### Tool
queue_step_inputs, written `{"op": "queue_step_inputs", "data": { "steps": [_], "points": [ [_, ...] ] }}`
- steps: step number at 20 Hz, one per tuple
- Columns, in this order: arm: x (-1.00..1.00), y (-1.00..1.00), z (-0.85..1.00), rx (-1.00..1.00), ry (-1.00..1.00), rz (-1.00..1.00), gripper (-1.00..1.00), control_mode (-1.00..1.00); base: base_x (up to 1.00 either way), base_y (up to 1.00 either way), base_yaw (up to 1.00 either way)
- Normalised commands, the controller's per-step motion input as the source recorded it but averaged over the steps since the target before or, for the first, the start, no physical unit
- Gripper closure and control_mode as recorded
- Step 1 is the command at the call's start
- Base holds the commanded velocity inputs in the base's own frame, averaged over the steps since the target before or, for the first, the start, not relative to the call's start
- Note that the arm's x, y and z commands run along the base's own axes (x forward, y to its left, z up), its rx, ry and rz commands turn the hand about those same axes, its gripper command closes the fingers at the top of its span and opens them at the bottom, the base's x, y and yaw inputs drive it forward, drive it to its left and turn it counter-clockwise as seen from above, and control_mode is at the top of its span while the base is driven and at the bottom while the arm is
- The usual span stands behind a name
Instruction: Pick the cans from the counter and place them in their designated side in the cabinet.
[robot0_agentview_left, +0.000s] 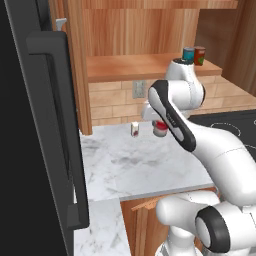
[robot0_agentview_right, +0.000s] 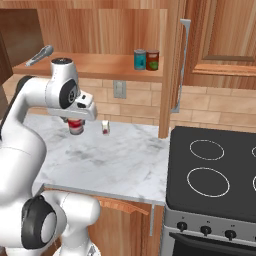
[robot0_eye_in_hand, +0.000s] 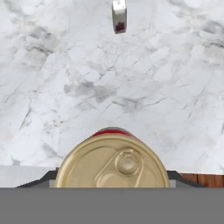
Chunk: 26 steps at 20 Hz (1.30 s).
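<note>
A red can (robot0_eye_in_hand: 113, 162) with a golden pull-tab lid sits between the fingers of my gripper (robot0_eye_in_hand: 112, 177), which is shut on it. From the base, this red can (robot0_agentview_left: 160, 129) (robot0_agentview_right: 76, 126) hangs under the hand at the back of the white marble counter (robot0_agentview_left: 135, 167) (robot0_agentview_right: 110, 160). I cannot tell whether it touches the slab. Up on the wooden cabinet shelf (robot0_agentview_left: 125, 67) (robot0_agentview_right: 95, 65) a teal-blue can (robot0_agentview_left: 188, 54) (robot0_agentview_right: 140, 59) stands upright near the right end.
A dark red can (robot0_agentview_left: 200, 55) (robot0_agentview_right: 153, 60) stands beside the teal one. A small white container (robot0_agentview_left: 134, 129) (robot0_agentview_right: 105, 127) (robot0_eye_in_hand: 119, 16) stands just right of my hand. Black fridge (robot0_agentview_left: 30, 130) at left, stovetop (robot0_agentview_right: 215, 165) at right, open cabinet door (robot0_agentview_right: 184, 60), grey utensil (robot0_agentview_right: 40, 55) on the shelf.
</note>
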Motion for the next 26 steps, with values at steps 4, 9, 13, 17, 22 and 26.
{"op": "queue_step_inputs", "data": {
  "steps": [4,9,13,17,22,26],
  "points": [
    [-0.22,-0.16,0.19,0.00,-0.07,-0.01,1.00,-1.00,0.00,0.00,0.00],
    [-0.08,-0.12,0.21,0.00,-0.10,0.00,1.00,-1.00,0.00,0.00,0.00],
    [0.00,-0.12,0.22,-0.01,-0.11,-0.01,1.00,-1.00,0.00,0.00,0.00],
    [0.00,-0.07,0.23,0.00,-0.08,-0.01,1.00,-1.00,0.00,0.00,0.00],
    [0.11,-0.05,0.25,0.00,-0.04,-0.01,1.00,-1.00,0.00,0.00,0.00],
    [0.14,-0.03,0.27,0.00,-0.02,0.00,1.00,-1.00,0.00,0.00,0.00]
  ]
}}
